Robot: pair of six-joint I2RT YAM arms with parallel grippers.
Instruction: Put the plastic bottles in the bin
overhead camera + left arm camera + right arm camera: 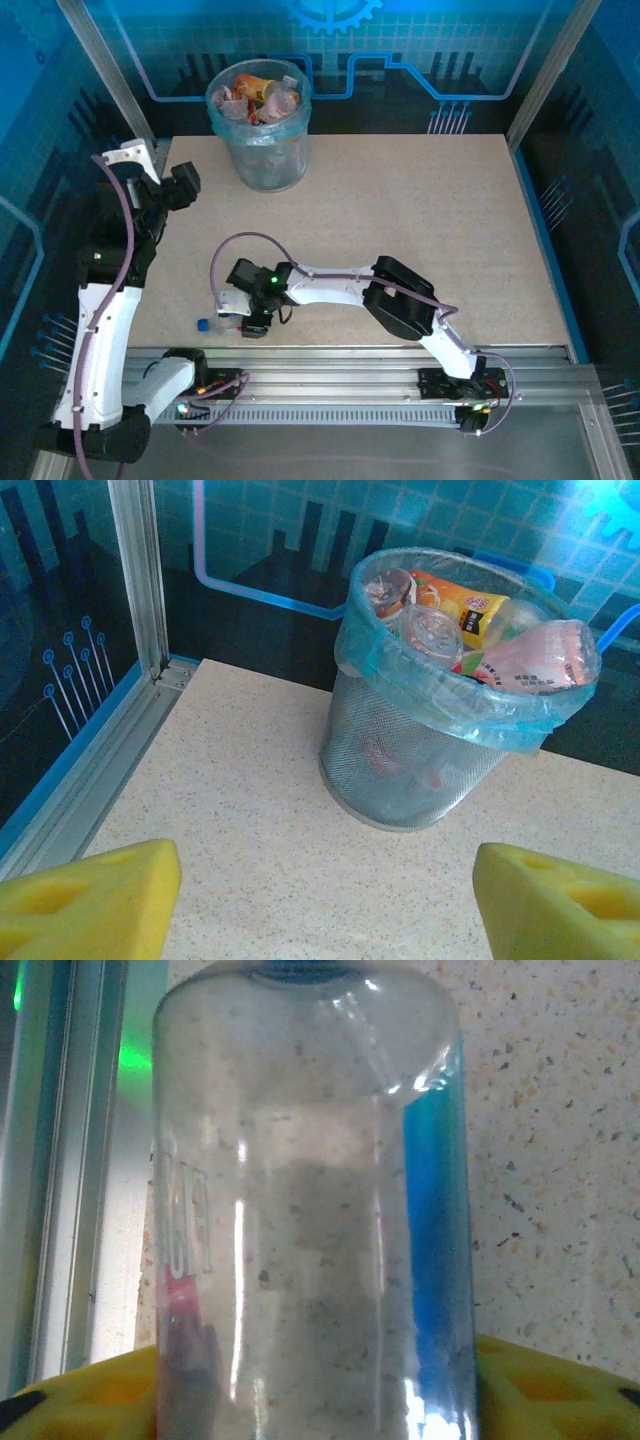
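1. Top view: the right gripper (pixel 243 322) is low at the near edge of the table (pixel 420 200), over a lying blue-capped bottle (pixel 208 324). The bin (pixel 262 165) stands well apart, heaped to its rim.
2. Left wrist: the left gripper (pixel 328 880) is spread wide and empty. One more bottle could roll off that heap.
3. Right wrist: the bottle lies between the yellow pads (pixel 80 1390); whether they squeeze it cannot be told. Its smooth plastic could slip when lifted.

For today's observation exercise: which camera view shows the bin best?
The left wrist view: the bin stands close, its mesh wall, blue liner and the bottles inside plain. The top external view shows the bin small, from above, at the far edge of the table.
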